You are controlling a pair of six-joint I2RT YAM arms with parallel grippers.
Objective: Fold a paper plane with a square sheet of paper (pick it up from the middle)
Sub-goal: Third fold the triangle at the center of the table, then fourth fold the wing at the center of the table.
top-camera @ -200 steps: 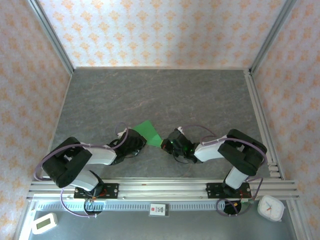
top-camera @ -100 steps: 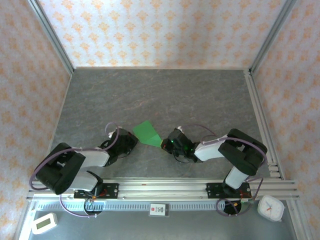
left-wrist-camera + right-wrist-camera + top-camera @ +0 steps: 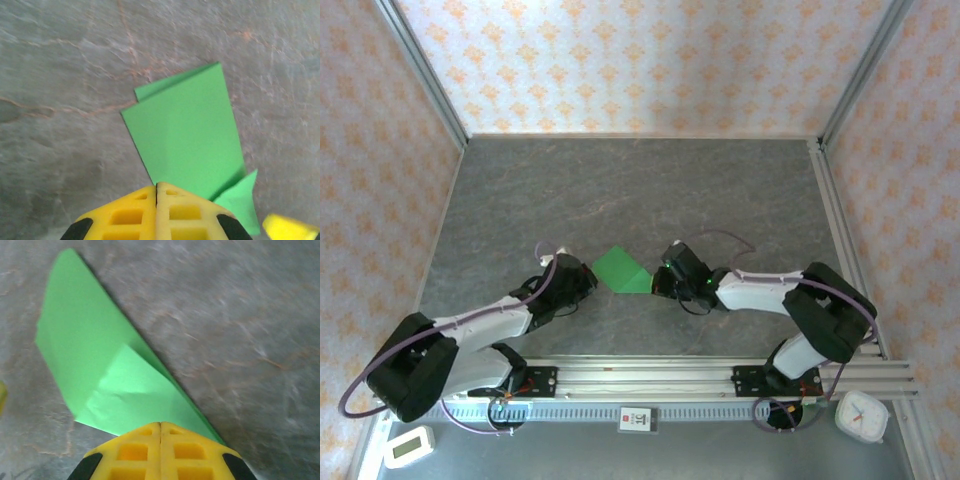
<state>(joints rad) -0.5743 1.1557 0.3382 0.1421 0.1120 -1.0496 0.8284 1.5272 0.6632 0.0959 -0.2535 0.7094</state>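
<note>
Bright, even light — wrist views slightly soft, perhaps.

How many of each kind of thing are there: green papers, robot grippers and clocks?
paper: 1
grippers: 2, the left gripper and the right gripper
clock: 1
Total: 4

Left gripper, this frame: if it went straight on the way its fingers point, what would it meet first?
The green paper: folded, it lies on the table directly ahead of the nearly shut left gripper, with its near edge right at the gripper's tip. Whether they already touch is unclear.
</note>
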